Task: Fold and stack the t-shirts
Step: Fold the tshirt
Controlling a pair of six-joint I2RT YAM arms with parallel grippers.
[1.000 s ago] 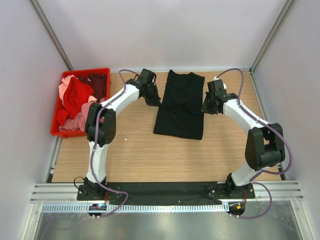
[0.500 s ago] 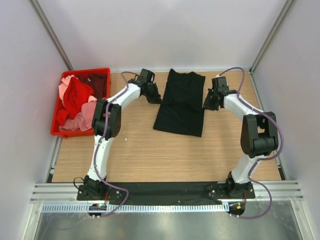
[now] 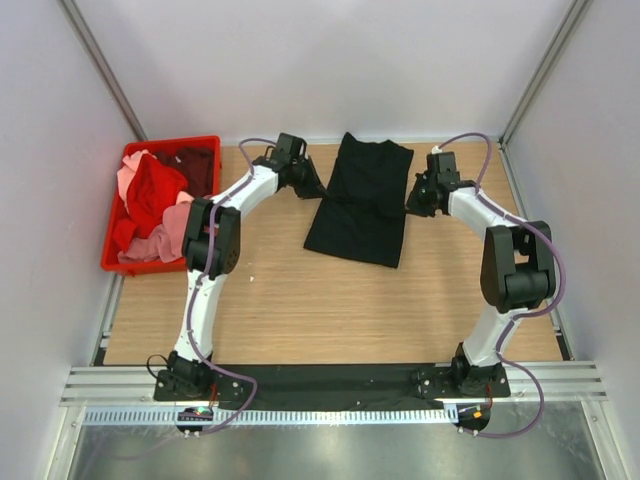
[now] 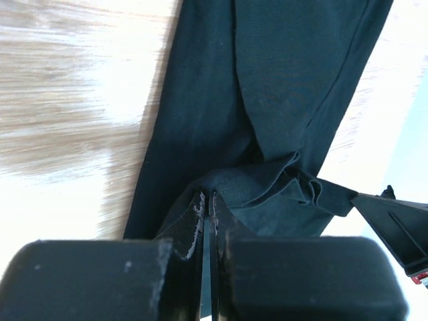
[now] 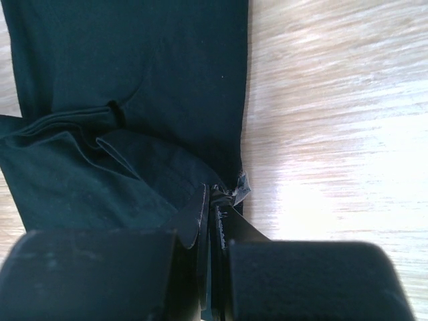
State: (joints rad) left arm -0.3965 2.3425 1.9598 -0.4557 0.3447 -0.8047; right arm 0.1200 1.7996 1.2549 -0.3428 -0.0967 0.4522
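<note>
Observed black t-shirt (image 3: 358,215) lying lengthwise on table (image 3: 300,300) toward far edge, pinched tight at opposite side edges by left gripper (image 3: 313,190) and right gripper (image 3: 409,208), with other shirts (image 3: 155,195) heaped in red crate (image 3: 190,142).

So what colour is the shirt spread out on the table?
The t-shirt is plain black, with no pattern visible; the top external view shows it best.

black t-shirt (image 3: 358,205): folded into a long strip, slightly askew on the desk (image 3: 300,300)
left gripper (image 3: 313,190): at its left edge
right gripper (image 3: 409,206): at its right edge
red crate (image 3: 170,147): far left, holding red and pink shirts (image 3: 155,195)
</note>
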